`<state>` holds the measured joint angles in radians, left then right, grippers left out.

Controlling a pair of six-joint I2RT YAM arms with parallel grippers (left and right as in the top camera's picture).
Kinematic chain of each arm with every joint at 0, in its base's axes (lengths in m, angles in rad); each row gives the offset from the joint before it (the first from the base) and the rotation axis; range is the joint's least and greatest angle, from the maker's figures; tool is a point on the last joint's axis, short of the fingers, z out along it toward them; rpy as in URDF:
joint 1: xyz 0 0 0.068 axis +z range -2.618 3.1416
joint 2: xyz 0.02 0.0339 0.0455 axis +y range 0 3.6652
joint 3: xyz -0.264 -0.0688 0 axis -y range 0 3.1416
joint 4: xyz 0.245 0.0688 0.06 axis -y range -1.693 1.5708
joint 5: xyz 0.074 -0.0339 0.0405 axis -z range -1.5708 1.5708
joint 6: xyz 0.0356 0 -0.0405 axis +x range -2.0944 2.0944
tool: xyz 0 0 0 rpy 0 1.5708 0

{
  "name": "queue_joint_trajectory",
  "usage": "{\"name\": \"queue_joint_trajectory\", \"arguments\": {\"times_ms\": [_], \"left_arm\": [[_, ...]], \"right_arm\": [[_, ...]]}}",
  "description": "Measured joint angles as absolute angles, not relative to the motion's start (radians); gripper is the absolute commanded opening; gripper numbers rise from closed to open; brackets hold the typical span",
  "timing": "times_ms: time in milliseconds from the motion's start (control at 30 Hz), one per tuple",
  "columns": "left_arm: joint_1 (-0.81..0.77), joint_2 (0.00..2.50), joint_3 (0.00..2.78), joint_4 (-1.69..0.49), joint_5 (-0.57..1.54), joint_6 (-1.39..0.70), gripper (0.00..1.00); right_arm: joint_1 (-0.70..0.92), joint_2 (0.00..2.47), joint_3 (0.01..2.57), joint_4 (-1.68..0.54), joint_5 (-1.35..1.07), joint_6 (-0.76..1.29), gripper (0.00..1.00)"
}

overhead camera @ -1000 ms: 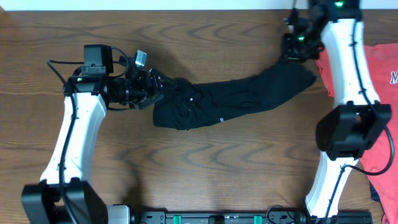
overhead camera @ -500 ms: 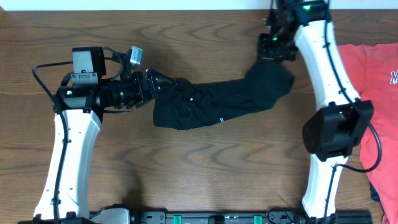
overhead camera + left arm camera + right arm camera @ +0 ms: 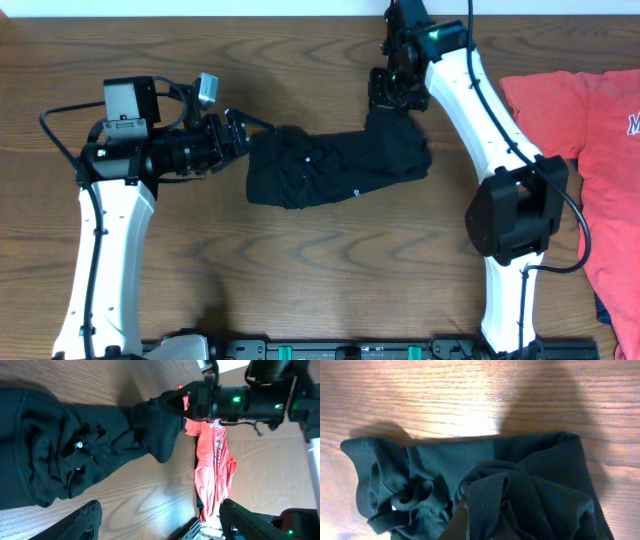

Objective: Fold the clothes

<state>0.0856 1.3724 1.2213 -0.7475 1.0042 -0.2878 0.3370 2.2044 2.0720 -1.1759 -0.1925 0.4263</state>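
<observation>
Black soft fabric garment (image 3: 330,165) is laid crumpled on the brown wooden table (image 3: 300,262). 1 end is pinched in the right jaws; the other is seen just ahead of the left jaws, which are spread wide.

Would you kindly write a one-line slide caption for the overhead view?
Right gripper shut on one end of the black garment, left gripper open at the other, red-orange T-shirt aside.
</observation>
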Motion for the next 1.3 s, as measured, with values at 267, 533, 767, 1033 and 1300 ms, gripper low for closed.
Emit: {"name": "queue_joint_trajectory", "arguments": {"times_ms": [267, 533, 767, 1033, 1300], "left_arm": [[0.117, 1.371, 1.221, -0.748, 1.015, -0.288, 0.77], [0.138, 1.371, 1.221, -0.748, 1.016, -0.288, 0.77], [0.155, 1.371, 1.221, -0.748, 1.018, -0.288, 0.77], [0.155, 1.371, 1.221, -0.748, 1.018, -0.288, 0.78], [0.191, 1.371, 1.221, -0.749, 1.023, -0.291, 0.83]], "right_arm": [[0.401, 2.205, 2.022, -1.062, -0.211, 0.477, 0.37], [0.458, 2.205, 2.021, -1.062, -0.212, 0.487, 0.01], [0.394, 2.205, 2.02, -1.121, -0.178, 0.49, 0.01], [0.304, 2.205, 2.018, -1.165, -0.16, 0.466, 0.01], [0.301, 2.206, 1.923, -1.168, -0.16, 0.43, 0.46]]}}
